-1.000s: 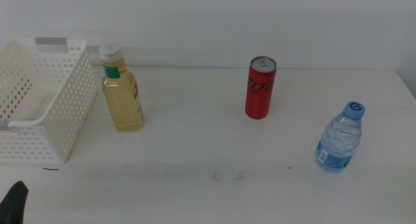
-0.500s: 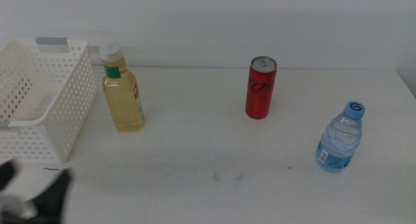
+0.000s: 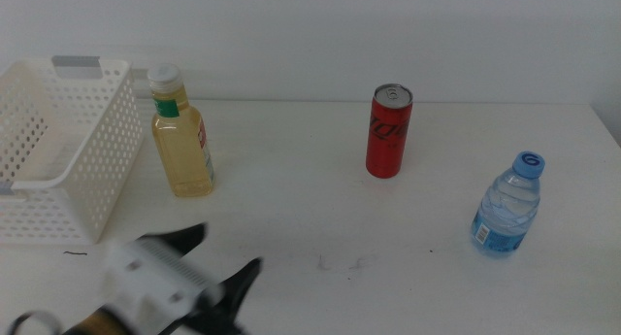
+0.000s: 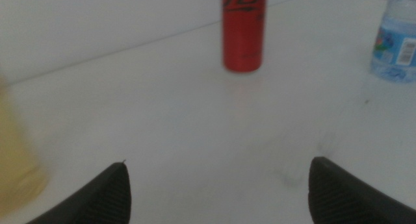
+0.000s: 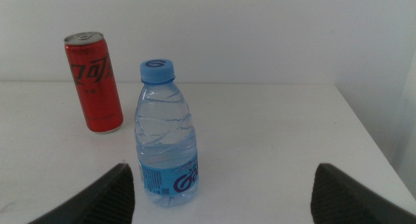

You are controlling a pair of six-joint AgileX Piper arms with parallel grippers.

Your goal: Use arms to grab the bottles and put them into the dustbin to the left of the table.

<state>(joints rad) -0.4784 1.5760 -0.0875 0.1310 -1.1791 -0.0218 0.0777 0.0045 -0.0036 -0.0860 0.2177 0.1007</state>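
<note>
In the middle view we see the left gripper (image 3: 221, 262) low at the near left of the table (image 3: 291, 218), blurred, with its two dark jaws spread wide and holding nothing. The yellow-liquid bottle (image 3: 181, 136) stands upright just beside the wall of the white dustbin (image 3: 92, 165), and we cannot tell if they touch. The red can (image 3: 388, 131) stands near the middle at the far side, and the blue-capped water bottle (image 3: 508, 206) stands well apart at the right. The right arm does not appear in this view.

In the left wrist view the jaws stand far apart at the picture's bottom corners, empty. The can (image 4: 243, 29) is straight ahead, a blurred yellow shape (image 4: 16, 152) is at one edge, and a part of the water bottle (image 4: 396, 39) is at the other.

In the right wrist view the right gripper (image 5: 224, 185) is also wide open and empty, with the water bottle (image 5: 166, 136) near in front of it and the can (image 5: 95, 82) behind.

We judge the main risk is at the yellow bottle: it is tall and close to the dustbin, so a jaw may strike the perforated wall or tip the bottle. An off-centre squeeze could also push the light can over.
</note>
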